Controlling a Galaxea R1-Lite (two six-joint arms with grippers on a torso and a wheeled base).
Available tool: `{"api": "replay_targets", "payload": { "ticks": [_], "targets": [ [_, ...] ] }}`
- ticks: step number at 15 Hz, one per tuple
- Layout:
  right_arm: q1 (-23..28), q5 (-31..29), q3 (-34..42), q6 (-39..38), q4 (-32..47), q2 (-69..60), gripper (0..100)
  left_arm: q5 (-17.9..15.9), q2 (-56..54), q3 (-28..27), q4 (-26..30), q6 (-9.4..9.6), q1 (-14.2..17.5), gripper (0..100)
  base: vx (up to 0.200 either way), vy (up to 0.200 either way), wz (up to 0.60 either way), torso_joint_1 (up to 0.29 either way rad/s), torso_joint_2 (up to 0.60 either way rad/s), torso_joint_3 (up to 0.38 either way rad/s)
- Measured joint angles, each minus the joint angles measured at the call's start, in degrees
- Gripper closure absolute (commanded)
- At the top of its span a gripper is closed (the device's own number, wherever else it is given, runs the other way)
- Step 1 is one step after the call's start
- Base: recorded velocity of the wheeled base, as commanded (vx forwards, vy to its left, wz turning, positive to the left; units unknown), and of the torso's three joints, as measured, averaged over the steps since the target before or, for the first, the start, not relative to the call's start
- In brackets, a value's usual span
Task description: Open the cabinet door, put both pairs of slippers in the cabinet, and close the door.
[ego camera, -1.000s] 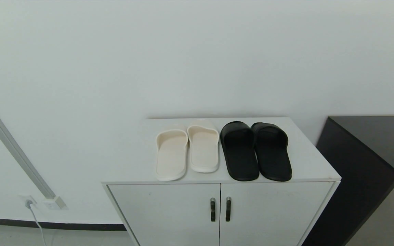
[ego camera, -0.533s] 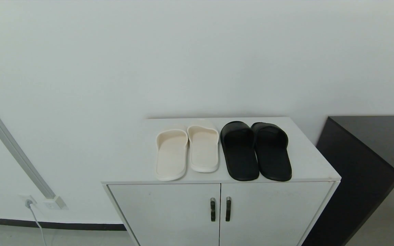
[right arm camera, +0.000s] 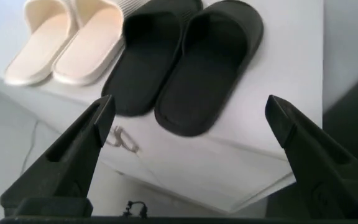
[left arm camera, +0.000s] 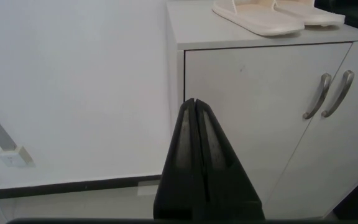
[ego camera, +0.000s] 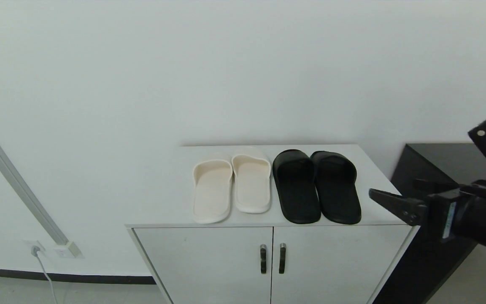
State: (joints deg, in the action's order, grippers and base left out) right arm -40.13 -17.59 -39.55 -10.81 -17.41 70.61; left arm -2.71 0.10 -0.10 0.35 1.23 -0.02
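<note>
A white cabinet (ego camera: 378, 185) stands against the wall with both doors shut and two dark handles (ego camera: 272, 258) at the middle seam. On its top lie a cream pair of slippers (ego camera: 230, 188) and, to their right, a black pair of slippers (ego camera: 317, 185). My right gripper (ego camera: 392, 188) hangs open at the cabinet's right top edge, just right of the black pair (right arm camera: 185, 68), with nothing between its fingers (right arm camera: 73, 155). My left gripper (left arm camera: 194, 104) is shut and empty, low in front of the left door (left arm camera: 253, 124), apart from the handles (left arm camera: 331, 93).
A black table (ego camera: 449, 169) stands close against the cabinet's right side. On the wall at the lower left are a socket with a cable (ego camera: 36, 252) and a slanted conduit (ego camera: 11, 177). The floor lies left of the cabinet.
My right arm has risen into the head view from the lower right and now sits beside the cabinet top. Slippers and doors have not moved.
</note>
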Motion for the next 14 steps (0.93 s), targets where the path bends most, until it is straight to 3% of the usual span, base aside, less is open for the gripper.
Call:
{"api": "replay_targets", "payload": {
  "ticks": [3,5,10,14],
  "targets": [
    [-6.95,-9.94,-6.16,-2.54,-0.24,8.74,0,-0.02,0.0,0.0,0.0,-0.06,0.02,100,0.0,0.0,0.0,0.0,0.0,0.0],
    [-8.48,-11.3,-8.52,-2.95,-2.44,13.9,0,-0.05,0.0,0.0,0.0,-0.17,0.02,100,0.0,0.0,0.0,0.0,0.0,0.0],
    [-7.63,-17.52,-10.18,-2.86,-13.65,25.44,0,-0.02,0.0,0.0,0.0,-0.23,0.02,100,0.0,0.0,0.0,0.0,0.0,0.0],
    [-4.11,-18.81,-10.67,-2.12,-19.98,32.15,0,-0.02,0.0,0.02,0.0,-0.26,0.02,100,0.0,0.0,0.0,0.0,0.0,0.0]
  ]
}}
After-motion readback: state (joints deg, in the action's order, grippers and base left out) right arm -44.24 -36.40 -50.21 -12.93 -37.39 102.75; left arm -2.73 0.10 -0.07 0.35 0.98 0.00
